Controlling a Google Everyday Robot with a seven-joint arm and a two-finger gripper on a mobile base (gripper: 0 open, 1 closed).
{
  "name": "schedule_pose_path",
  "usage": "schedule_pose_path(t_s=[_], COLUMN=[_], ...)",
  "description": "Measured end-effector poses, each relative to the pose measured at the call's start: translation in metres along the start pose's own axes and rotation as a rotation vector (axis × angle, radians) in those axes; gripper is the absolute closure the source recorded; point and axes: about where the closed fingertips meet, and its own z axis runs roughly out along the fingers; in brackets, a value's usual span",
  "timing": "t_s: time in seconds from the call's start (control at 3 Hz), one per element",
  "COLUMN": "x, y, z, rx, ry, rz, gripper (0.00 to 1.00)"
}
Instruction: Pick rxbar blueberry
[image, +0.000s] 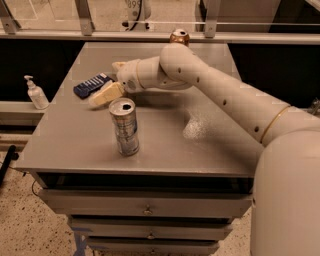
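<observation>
The rxbar blueberry is a flat dark navy wrapper with white stripes, lying on the grey table toward its far left. My gripper reaches left across the table, with its cream fingers just right of the bar and right next to its near end. It holds nothing that I can see. A silver-blue can stands upright in front of the gripper, nearer the table's front edge.
A brown-topped can stands at the table's far edge behind the arm. A white pump bottle stands on a ledge left of the table. Drawers lie below the tabletop. A rail runs along the back.
</observation>
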Motion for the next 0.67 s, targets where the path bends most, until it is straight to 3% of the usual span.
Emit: schedule_pose_path(t_s=[0.33, 0.67], x=[-0.0035, -0.0006], y=[-0.0040, -0.0055], z=[0.0128, 0.0189], rx=[0.009, 0.020], ry=[-0.006, 0.006], rz=[0.004, 0.027], gripper=[0.17, 0.41])
